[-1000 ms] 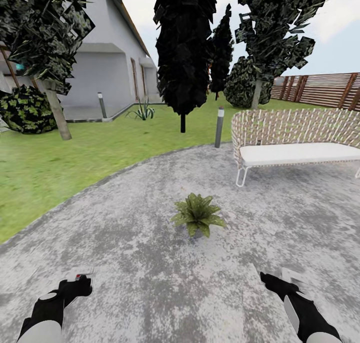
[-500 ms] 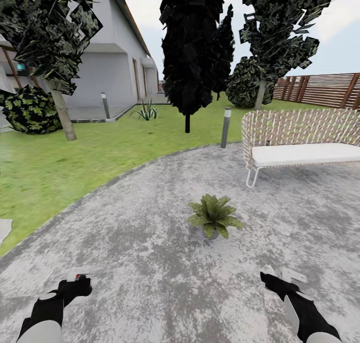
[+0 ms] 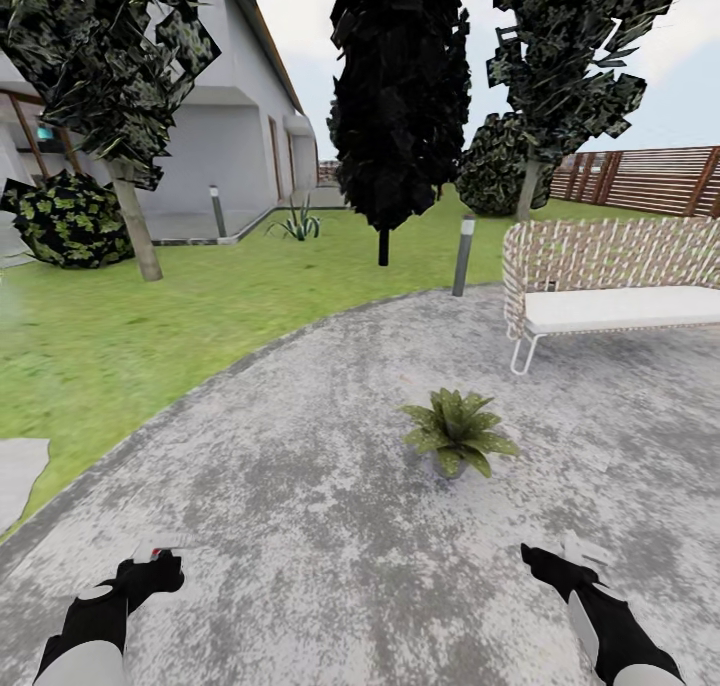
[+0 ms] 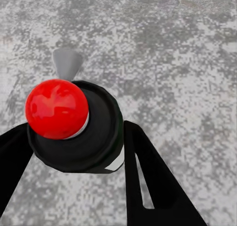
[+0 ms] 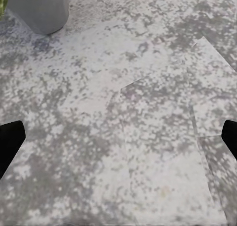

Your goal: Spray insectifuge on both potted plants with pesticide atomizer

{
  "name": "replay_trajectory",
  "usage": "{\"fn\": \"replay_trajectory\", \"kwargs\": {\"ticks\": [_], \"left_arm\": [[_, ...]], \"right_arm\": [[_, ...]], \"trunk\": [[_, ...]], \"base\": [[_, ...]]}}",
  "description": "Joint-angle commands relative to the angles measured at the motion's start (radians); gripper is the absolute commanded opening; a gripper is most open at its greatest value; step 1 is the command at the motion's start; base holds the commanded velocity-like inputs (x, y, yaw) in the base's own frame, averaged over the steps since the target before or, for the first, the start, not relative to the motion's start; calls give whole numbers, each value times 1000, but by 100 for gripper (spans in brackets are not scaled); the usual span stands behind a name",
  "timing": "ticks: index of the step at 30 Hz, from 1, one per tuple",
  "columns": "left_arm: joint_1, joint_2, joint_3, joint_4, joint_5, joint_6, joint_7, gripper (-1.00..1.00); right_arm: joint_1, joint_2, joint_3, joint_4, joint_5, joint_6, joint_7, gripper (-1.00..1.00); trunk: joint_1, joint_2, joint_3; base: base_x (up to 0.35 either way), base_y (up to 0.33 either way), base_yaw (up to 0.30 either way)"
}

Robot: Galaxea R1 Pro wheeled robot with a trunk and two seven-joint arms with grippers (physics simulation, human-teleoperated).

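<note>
On the mottled grey patio (image 3: 300,486), one potted plant (image 3: 458,432) sits ahead and slightly right of centre, a low green rosette in a small grey pot, well apart from both arms. Lawn (image 3: 150,316) borders the paving to the left and rear. A woven-back bench (image 3: 610,276) with a white seat cushion stands at the right edge of the patio, a short grey bollard light (image 3: 463,254) just beside its left end. Behind: dark trees (image 3: 400,106), a grey house (image 3: 230,126), and a brown slat fence (image 3: 650,178) at far right.

Left tool (image 3: 160,564) is low at the near left, clenched on the pesticide atomizer (image 4: 76,124). In the left wrist view the bottle sits between the two black fingers (image 4: 148,176), seen from above: dark round body, a glossy red ball on top, a pale grey nozzle tip pointing away over the paving. In the head view little of the bottle is discernible beyond a pale patch and a red speck at the fingertips.

Right tool (image 3: 560,564) is low at the near right, released: the right wrist view shows black fingertips (image 5: 10,142) at opposite edges, wide apart, bare paving between. A grey pot (image 5: 39,8) is near one corner of that view.
</note>
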Motion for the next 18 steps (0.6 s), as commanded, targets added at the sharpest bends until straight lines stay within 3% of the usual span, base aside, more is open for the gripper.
{"fn": "replay_trajectory", "kwargs": {"ticks": [1, 6, 18], "left_arm": [[-2, -1, 6, -2, -6, -2, -6, -100], [-2, -1, 7, -2, -6, -2, -6, -100], [-2, -1, 7, -2, -6, -2, -6, -100]], "right_arm": [[-1, 0, -8, -2, 11, 5, 9, 100], [-1, -2, -8, 0, 12, 5, 9, 100], [-1, -1, -8, 2, 12, 5, 9, 100]], "trunk": [[0, 0, -1], [0, 0, -1], [0, 0, -1]], "base": [[0, 292, 0], [0, 136, 0], [0, 5, 0]]}}
